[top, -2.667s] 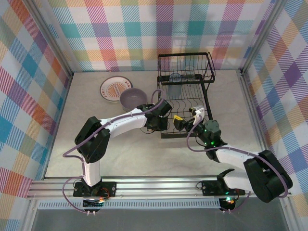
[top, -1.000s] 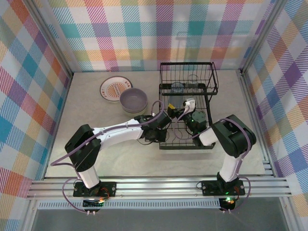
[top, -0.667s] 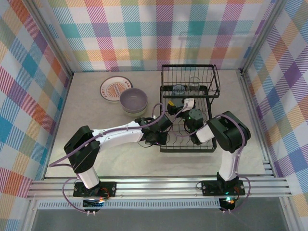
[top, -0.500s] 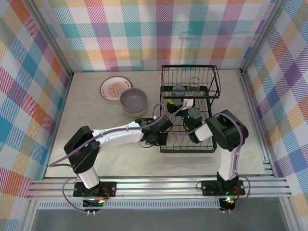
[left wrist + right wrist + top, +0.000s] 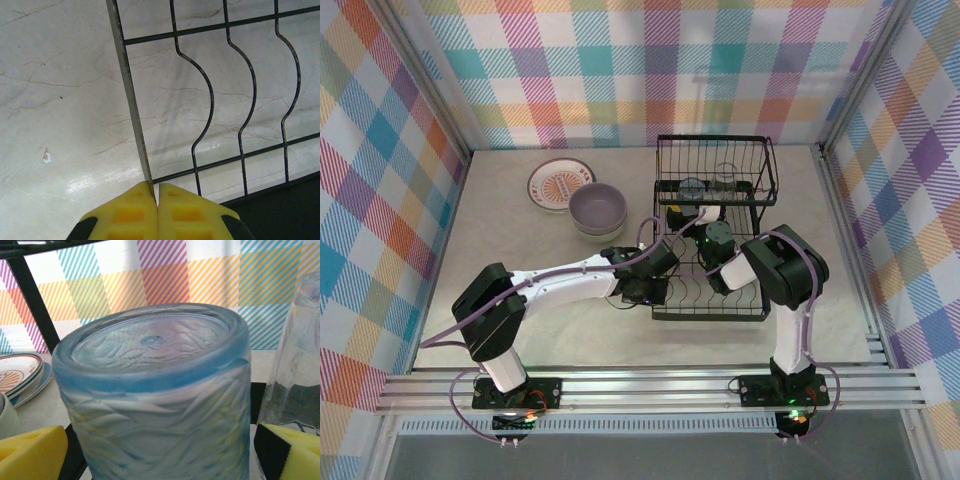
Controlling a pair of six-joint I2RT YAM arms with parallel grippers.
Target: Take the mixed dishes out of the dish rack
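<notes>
**Item:** dish rack [image 5: 712, 240], black wire, two tiers, standing on the desk [image 5: 500, 230].

**Steadied by:** left gripper [image 5: 156, 197], its fingers pressed together on a frame wire at the rack's near-left edge.

**Contents:** bluish tumbler [image 5: 155, 400], base up, apparently in the rack's raised basket. A clear glass [image 5: 295, 350] stands just beside it.

**Attending:** right gripper [image 5: 162, 455], jaws wide apart with one pad on either side of the tumbler. No contact is evident.

**Already out:** sunburst plate [image 5: 560, 183] and lavender bowl [image 5: 597, 207], on the desk left of the rack.

**Hazards, as judged:**
- The tumbler is wide and smooth, so it may slip or skew if the pads close off-centre.
- The far pad could knock the neighbouring glass.
- On lifting, the tumbler could catch the basket wires and drag the rack, and the thin pinch on the frame wire might then slide.
</notes>
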